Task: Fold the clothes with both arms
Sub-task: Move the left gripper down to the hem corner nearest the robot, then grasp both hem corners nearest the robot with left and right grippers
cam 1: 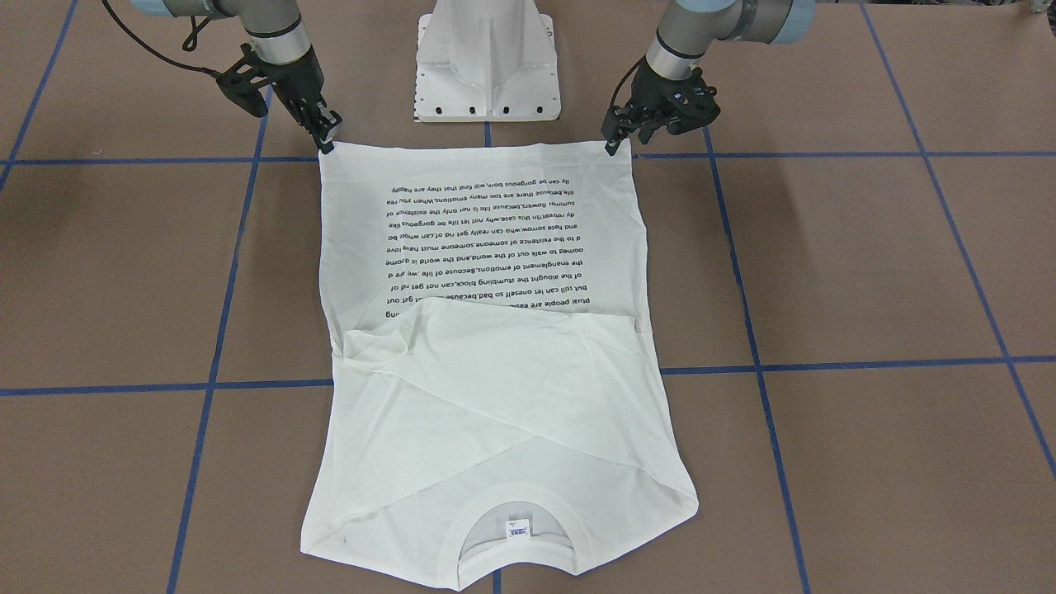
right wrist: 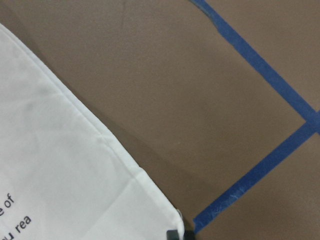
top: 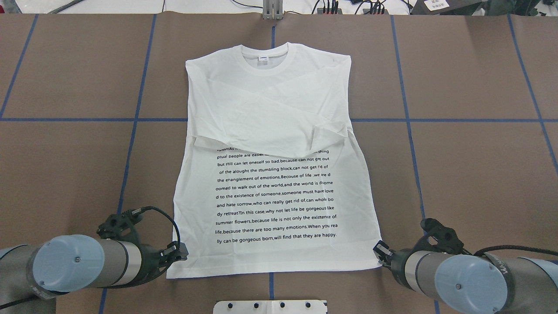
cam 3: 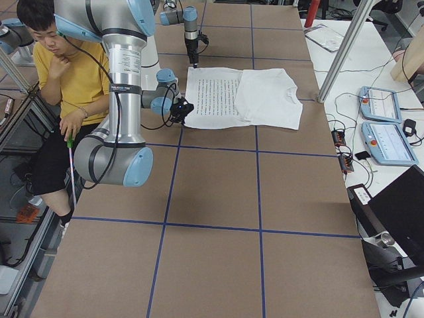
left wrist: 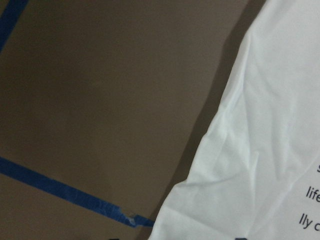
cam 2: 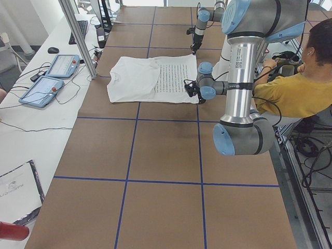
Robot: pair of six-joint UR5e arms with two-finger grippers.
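Both arms sit at the hem corners of the T-shirt: left gripper at its own-side corner, right gripper at the other. Jaws look narrow on the right, still wide on the left, but I can't tell if cloth is actually between them (wrist views show corner fabric and little else). The shirt lies flat mid-table, print up. The collar is at the end far from the base, and the sleeves are crossed over the chest.

My read: the step is to pinch the hem and fold it up to the collar. To do it well:
- Catch both hem layers.
- Lift both corners together and level.
- Keep the hem taut, not stretched.
- Travel straight along the shirt's axis.
- Lay the hem square on the shoulders.

Risk: one corner slips, the fold skews, and the sleeves drag out.
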